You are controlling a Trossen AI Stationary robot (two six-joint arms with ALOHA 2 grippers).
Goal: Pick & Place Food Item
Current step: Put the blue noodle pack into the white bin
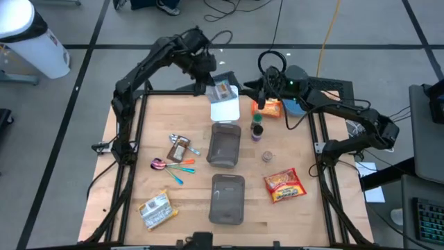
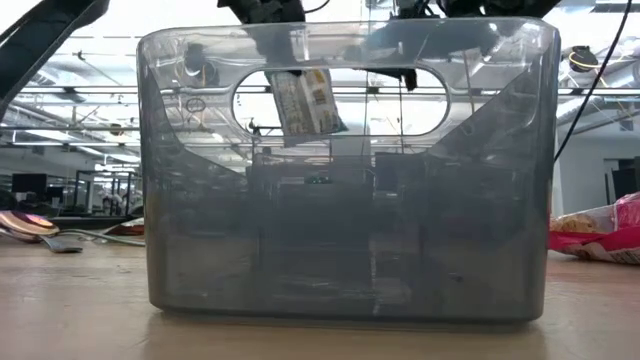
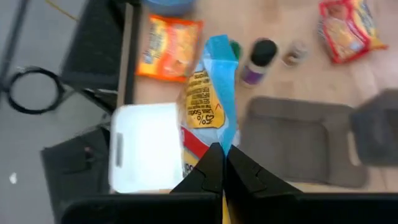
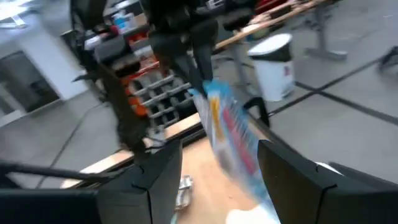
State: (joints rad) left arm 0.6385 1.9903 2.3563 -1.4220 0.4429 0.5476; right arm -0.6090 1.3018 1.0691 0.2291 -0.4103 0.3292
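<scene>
Blue snack bag (image 3: 214, 102) pinched in clenched left gripper (image 3: 222, 163) above white box (image 1: 225, 109); right gripper (image 4: 205, 168) released nearby.

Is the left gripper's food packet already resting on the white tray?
No, the left gripper holds the food packet dangling above the white tray.

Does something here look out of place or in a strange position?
Nothing is spilled or broken. One oddity: a food packet hangs in the air over the white container at the table's far edge, pinched by the shut left pincer. The right pincer is open near it.
</scene>
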